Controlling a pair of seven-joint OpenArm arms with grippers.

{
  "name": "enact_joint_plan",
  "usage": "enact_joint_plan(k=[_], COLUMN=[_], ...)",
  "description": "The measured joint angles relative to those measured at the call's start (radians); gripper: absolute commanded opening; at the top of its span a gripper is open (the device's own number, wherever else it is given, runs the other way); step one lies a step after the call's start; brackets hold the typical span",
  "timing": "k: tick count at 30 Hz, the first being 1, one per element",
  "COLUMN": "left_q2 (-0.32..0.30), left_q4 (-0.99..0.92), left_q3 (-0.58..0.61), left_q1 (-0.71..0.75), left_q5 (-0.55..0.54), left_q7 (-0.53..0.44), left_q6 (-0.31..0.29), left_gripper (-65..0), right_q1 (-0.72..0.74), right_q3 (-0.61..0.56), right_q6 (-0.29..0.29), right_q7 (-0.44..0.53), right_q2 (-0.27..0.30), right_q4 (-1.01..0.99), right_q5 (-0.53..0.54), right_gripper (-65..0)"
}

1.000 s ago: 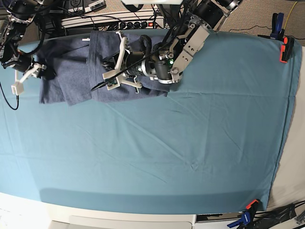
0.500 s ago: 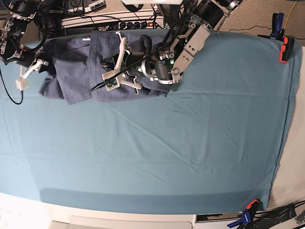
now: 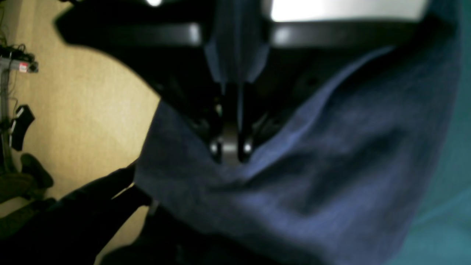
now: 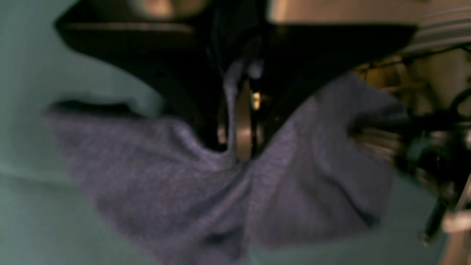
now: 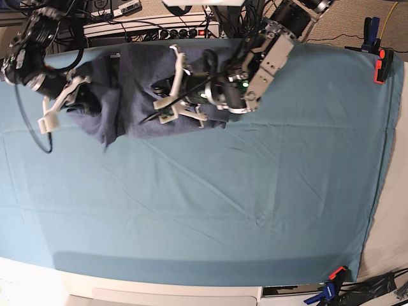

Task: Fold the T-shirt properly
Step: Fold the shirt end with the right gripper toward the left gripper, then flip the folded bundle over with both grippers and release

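The blue-grey T-shirt (image 5: 131, 95) lies bunched near the far left edge of the teal table cloth (image 5: 223, 197), lifted at two spots. My left gripper (image 5: 158, 97) is shut on a fold at the shirt's middle. In the left wrist view the same left gripper (image 3: 230, 151) pinches the dark blue T-shirt (image 3: 331, 165), which drapes below it. My right gripper (image 5: 78, 99) is shut on the shirt's left edge. The right wrist view has the right gripper (image 4: 237, 147) closed on the gathered T-shirt (image 4: 176, 191). No lettering shows.
Orange and blue clamps (image 5: 380, 64) hold the cloth at the far right corner, and another clamp (image 5: 331, 280) grips the near right edge. A power strip and cables (image 5: 159, 29) lie just behind the table's far edge.
The right gripper closed on the shirt's left edge and carried it to the right. The left arm also shifted slightly right, and the shirt is more bunched and lifted.
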Motion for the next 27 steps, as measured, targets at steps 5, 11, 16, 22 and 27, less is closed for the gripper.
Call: enact_joint_plan(k=[5,11,16,22,27], left_q2=[-0.036,-0.092,-0.144,-0.177,-0.177], left_q4=[0.006,0.063,0.117,0.16,0.164], left_q3=[-0.044,-0.063,-0.063,-0.077,-0.113], left_q1=[0.01,0.04,0.073,0.107,0.109], left_q5=[-0.036,-0.051,-0.05,-0.051,-0.051], left_q7=[0.008,0.015,0.016,0.019,0.019], left_q6=[0.0,0.0,0.0,0.0,0.0], left_gripper=[-65.0,-65.0,-65.0,-65.0,-65.0], right_q1=[-0.082,-0.121,-0.121,-0.118,-0.112], right_q3=[0.0,0.0,0.0,-0.006,-0.089], right_q6=[0.002,0.002,0.002,0.001,0.001], right_q7=[0.001,-0.003,0.0,0.037,0.072], right_q2=[-0.073,-0.184,-0.258,-0.32,-0.336], right_q4=[0.177,0.284,0.315,0.317,0.317], right_q5=[-0.042,-0.041,-0.043,-0.095,-0.126], right_gripper=[-65.0,-65.0,-65.0,-65.0,-65.0])
